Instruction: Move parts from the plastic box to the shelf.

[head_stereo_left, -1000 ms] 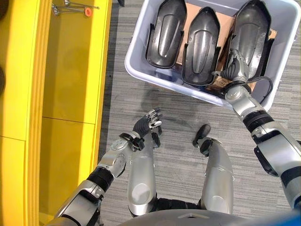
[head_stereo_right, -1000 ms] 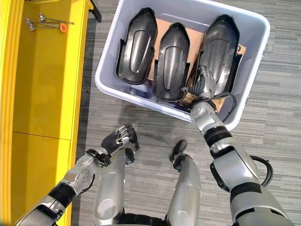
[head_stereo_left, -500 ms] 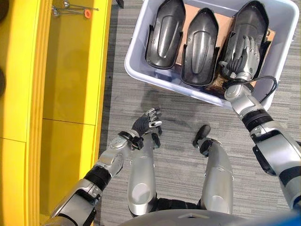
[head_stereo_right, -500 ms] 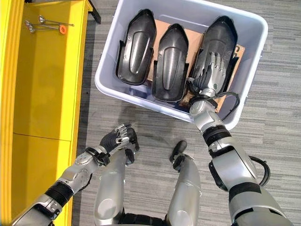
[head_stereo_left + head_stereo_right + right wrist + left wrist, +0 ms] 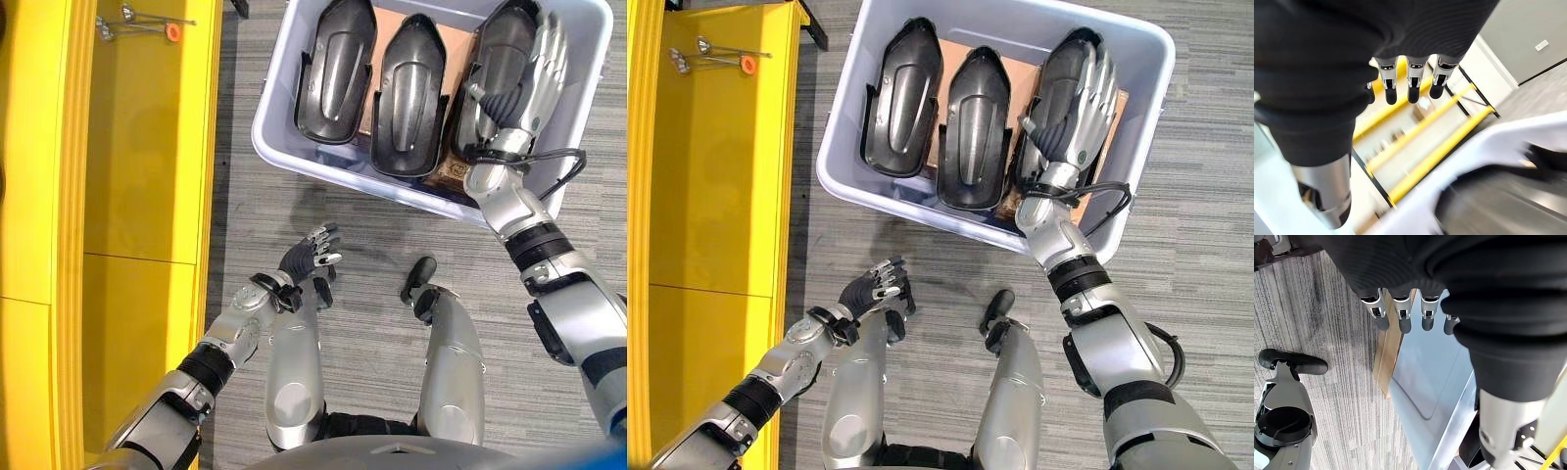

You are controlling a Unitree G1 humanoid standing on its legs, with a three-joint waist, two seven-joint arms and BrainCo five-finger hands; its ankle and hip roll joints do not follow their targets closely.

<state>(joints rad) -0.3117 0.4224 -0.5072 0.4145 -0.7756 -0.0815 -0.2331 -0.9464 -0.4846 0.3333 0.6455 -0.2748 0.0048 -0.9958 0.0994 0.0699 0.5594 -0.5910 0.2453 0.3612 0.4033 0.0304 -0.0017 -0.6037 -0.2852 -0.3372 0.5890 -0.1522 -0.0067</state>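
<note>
Over the plastic box (image 5: 294, 166), right robot hand (image 5: 529, 78) spread, left robot hand (image 5: 309, 259) relaxed.

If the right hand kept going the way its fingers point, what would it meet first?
Probably the yellow shelving beyond the plastic box: the open right hand hovers over the rightmost black part, fingers aimed there. Height is unclear.

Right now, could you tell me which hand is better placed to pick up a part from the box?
The right hand: it is open over the rightmost black part in the box. The left hand is over the floor.
</note>
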